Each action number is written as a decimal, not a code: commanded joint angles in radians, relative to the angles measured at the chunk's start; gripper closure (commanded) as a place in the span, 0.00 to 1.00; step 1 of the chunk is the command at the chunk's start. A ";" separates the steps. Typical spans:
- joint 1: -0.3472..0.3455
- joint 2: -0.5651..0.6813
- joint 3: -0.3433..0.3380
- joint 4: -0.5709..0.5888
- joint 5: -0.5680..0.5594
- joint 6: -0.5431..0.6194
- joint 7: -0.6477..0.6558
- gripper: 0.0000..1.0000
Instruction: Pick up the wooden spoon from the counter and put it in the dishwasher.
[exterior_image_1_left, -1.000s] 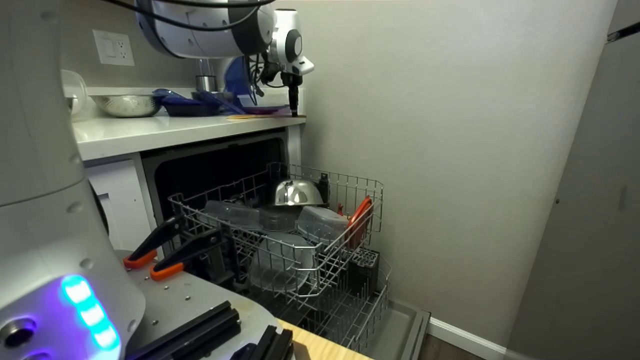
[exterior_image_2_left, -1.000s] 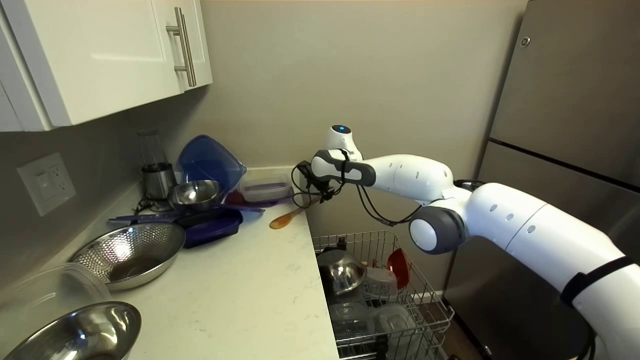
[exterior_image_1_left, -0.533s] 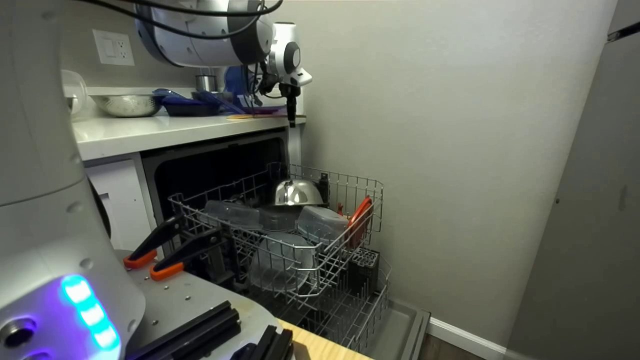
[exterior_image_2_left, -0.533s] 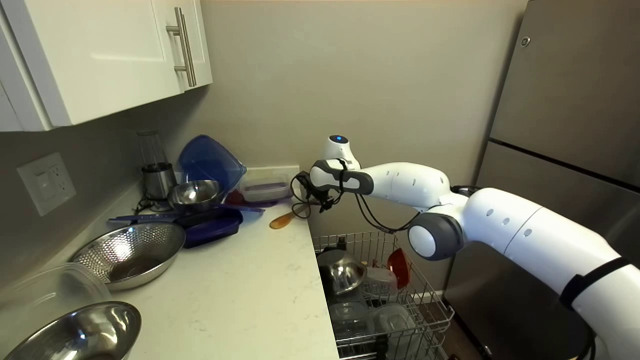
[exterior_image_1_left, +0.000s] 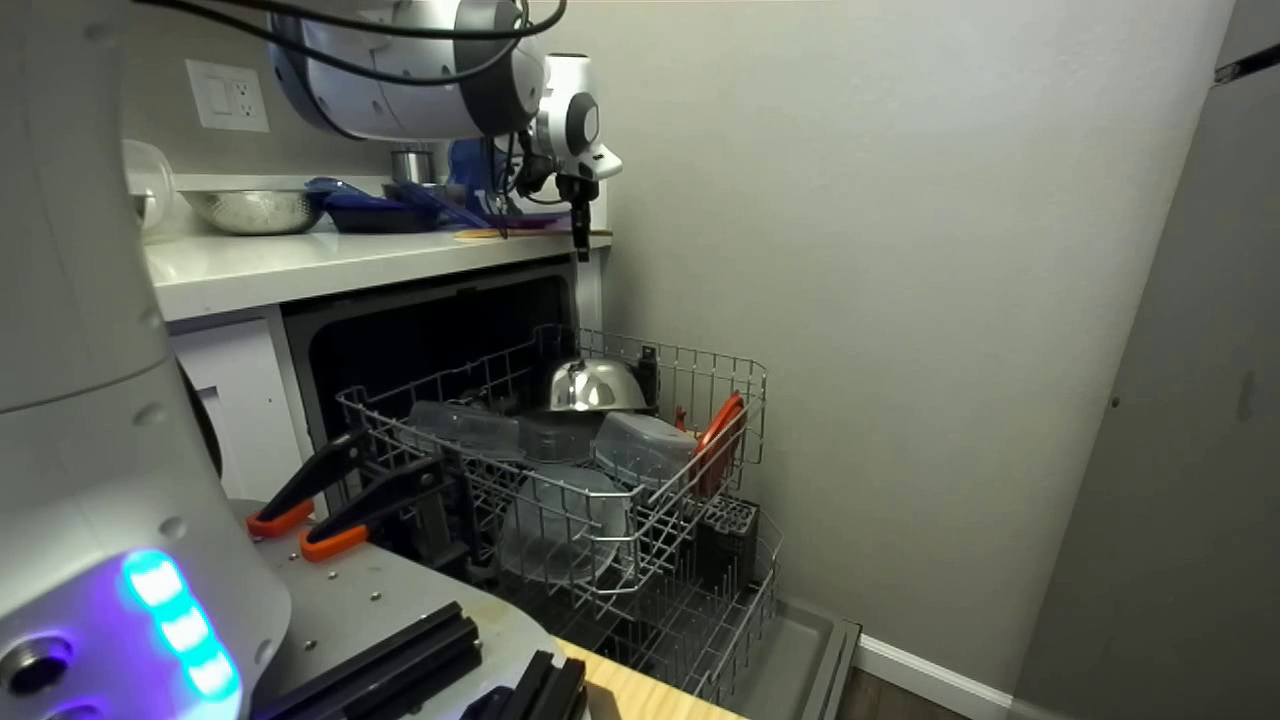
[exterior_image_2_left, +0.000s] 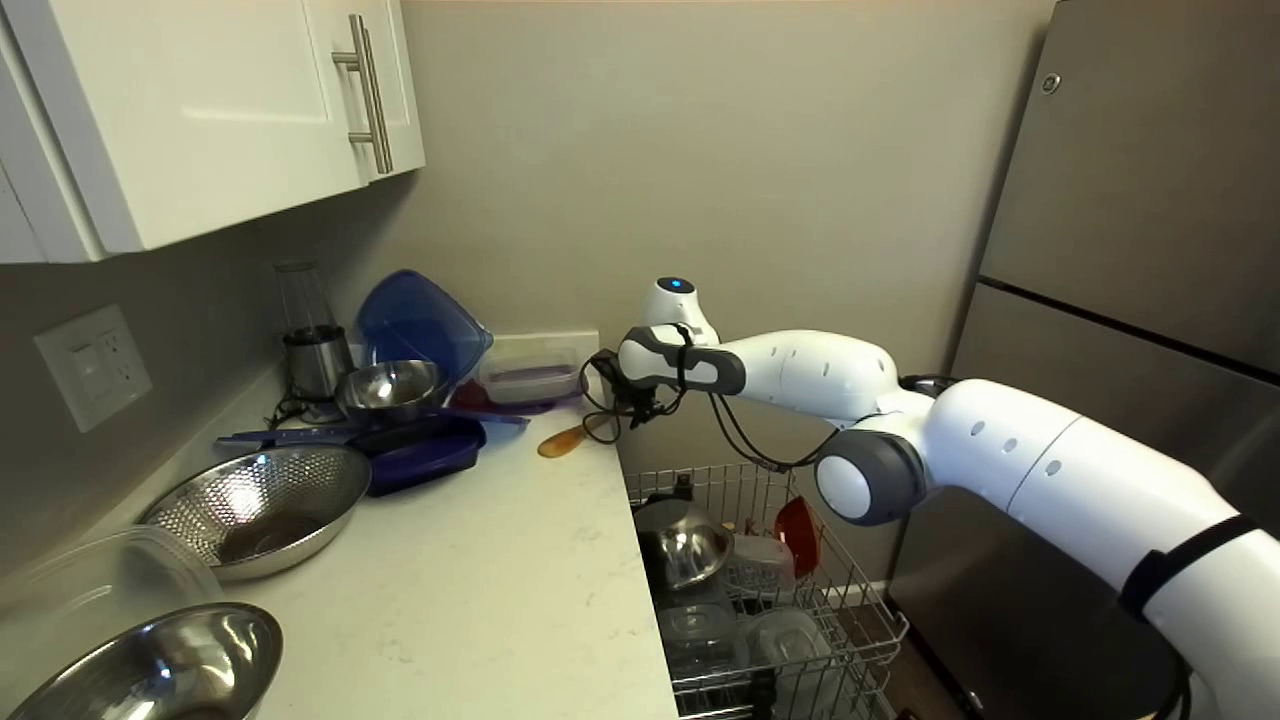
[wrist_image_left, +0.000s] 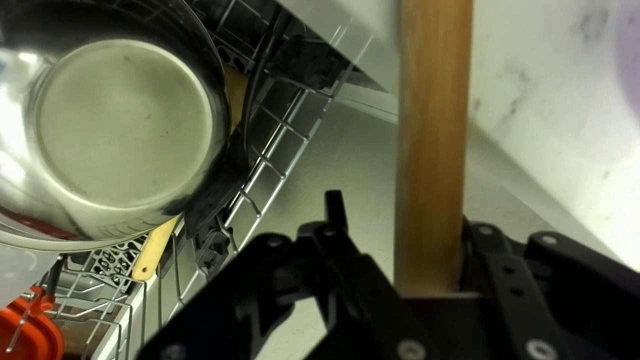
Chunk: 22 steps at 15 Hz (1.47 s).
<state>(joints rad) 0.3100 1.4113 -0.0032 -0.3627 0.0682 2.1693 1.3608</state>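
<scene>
The wooden spoon (exterior_image_2_left: 562, 442) lies with its bowl on the white counter (exterior_image_2_left: 500, 580), and its handle reaches out past the edge. In the wrist view the spoon's handle (wrist_image_left: 434, 150) runs down between the fingers of my gripper (wrist_image_left: 400, 212). A gap separates the left finger from the handle; the right one is against or very close to it. Below the worktop's level, in an exterior view, hang the fingertips of the gripper (exterior_image_1_left: 582, 255). The dishwasher (exterior_image_1_left: 440, 325) stands under the counter, its wire rack pulled out.
Inside the rack are an upturned metal bowl (wrist_image_left: 122, 122), clear containers (exterior_image_2_left: 700, 635) and a red item (exterior_image_2_left: 798, 535). Blue trays (exterior_image_2_left: 425, 460), a lidded box (exterior_image_2_left: 530, 378) and a colander (exterior_image_2_left: 265, 510) stand on the counter. A wall rises just beyond my gripper.
My arm has come down, and the fingertips have passed from counter height to below its edge. The spoon's bowl end lies nearly where it was.
</scene>
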 joint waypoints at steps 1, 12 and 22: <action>0.000 -0.003 0.006 -0.006 -0.005 0.013 0.035 0.82; -0.014 -0.035 0.057 -0.009 0.032 -0.035 -0.040 0.99; -0.002 -0.275 0.087 -0.023 0.023 -0.535 -0.128 0.99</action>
<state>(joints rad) 0.3106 1.2203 0.0867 -0.3521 0.0924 1.7543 1.2602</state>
